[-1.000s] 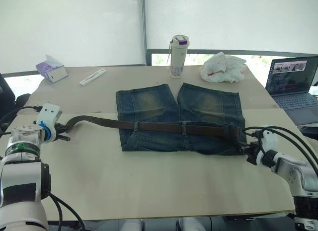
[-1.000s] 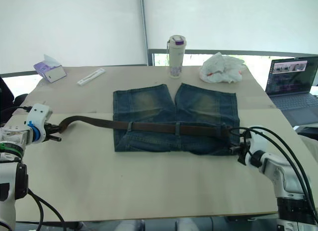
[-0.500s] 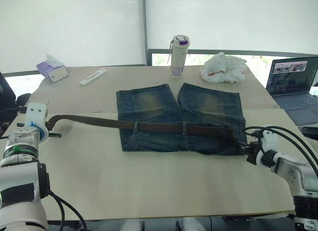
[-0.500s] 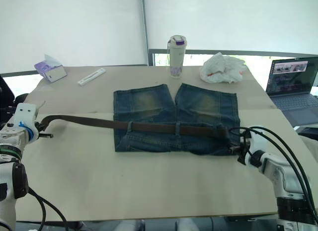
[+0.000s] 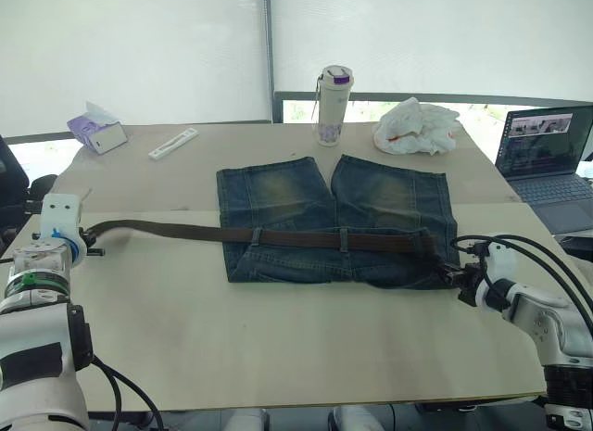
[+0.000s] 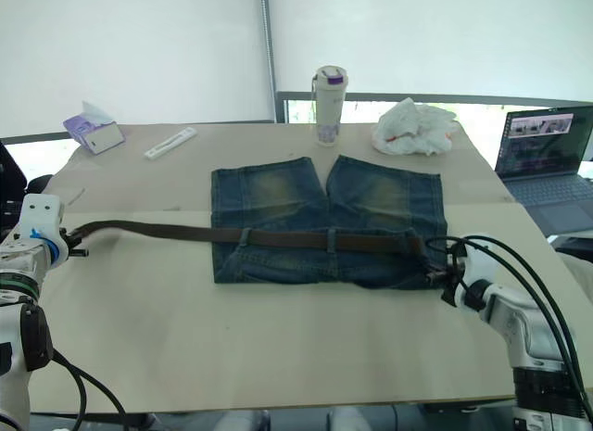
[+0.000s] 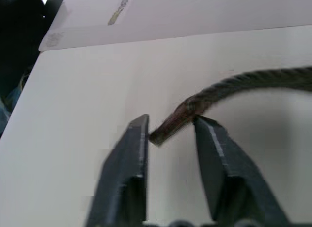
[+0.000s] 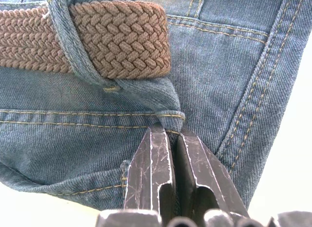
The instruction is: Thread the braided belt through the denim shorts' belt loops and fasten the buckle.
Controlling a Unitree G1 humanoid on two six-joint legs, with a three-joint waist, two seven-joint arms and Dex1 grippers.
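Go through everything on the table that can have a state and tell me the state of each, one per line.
braided belt: threaded across the waistband, tail trailing left over the table
denim shorts: laid flat
left gripper: open, belt tip between its fingers
right gripper: shut on denim shorts at the waistband edge
laptop: open, screen lit
bottle: upright, lid on
tissue box: open, tissue sticking out
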